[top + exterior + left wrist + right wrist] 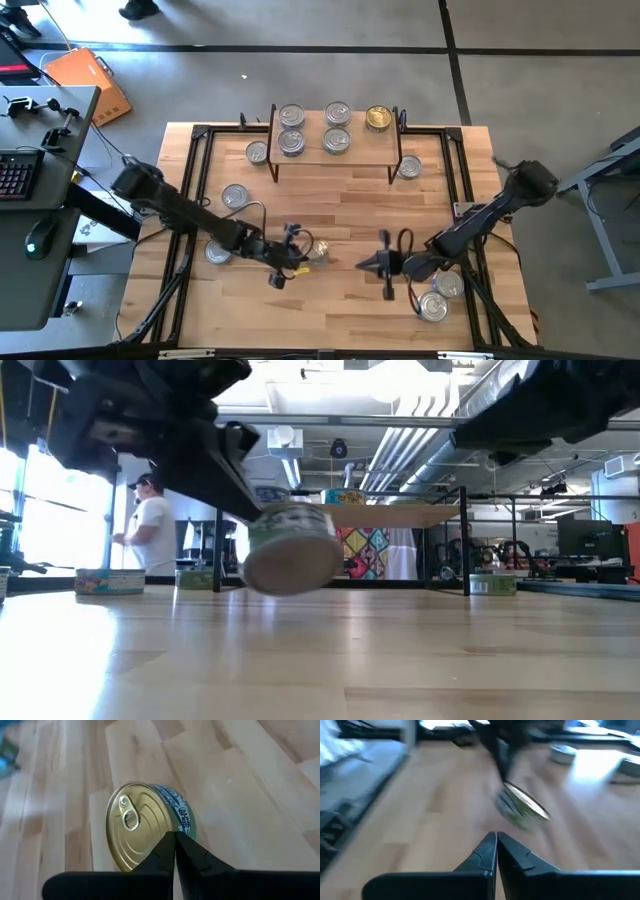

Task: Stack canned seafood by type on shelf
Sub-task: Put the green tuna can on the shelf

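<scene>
Fingers [161, 856] of the left gripper [175, 834] are pressing tip to tip, closed on and holding the rim of a gold-lidded can [142, 825], which is tilting in the air above the table's middle. The right gripper [372, 265] is hovering just beside it, closed and empty, pointing at the can from the other side.

As I read it, the main risk is the can getting away: clamped only by its rim, it is likely to drop if nudged. With the right fingers closed and empty, any advance of theirs is pushing rather than grasping. The two grippers are also sitting close enough that a move toward the can is risking a knock between them. The shelf [363, 150] is standing well apart at the far side, five cans already on it, one gold [378, 118] at the right end.
</scene>
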`<act>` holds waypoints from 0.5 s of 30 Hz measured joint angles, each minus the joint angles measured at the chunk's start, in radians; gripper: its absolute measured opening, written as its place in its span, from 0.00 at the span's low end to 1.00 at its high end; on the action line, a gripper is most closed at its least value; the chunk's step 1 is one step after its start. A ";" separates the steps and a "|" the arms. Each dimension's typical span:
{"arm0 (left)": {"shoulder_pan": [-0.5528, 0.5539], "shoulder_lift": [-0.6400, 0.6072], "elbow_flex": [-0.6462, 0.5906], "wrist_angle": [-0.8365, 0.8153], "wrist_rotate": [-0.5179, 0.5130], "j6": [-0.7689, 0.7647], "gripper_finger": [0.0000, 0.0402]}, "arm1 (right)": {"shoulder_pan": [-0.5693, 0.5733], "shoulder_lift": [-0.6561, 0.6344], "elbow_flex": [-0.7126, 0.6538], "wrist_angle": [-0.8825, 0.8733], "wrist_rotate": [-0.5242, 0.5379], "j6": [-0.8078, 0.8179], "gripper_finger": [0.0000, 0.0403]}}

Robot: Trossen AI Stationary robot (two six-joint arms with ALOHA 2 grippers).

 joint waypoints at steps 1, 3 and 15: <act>0.000 0.015 0.000 0.028 0.002 0.024 0.00 | -0.006 0.031 0.000 0.055 -0.030 -0.021 0.01; 0.000 0.039 0.000 0.062 0.009 0.049 0.00 | -0.017 0.097 0.000 0.156 -0.066 -0.062 0.01; 0.000 0.079 0.000 0.073 0.037 0.051 0.00 | -0.149 0.284 0.158 0.171 -0.125 -0.359 0.31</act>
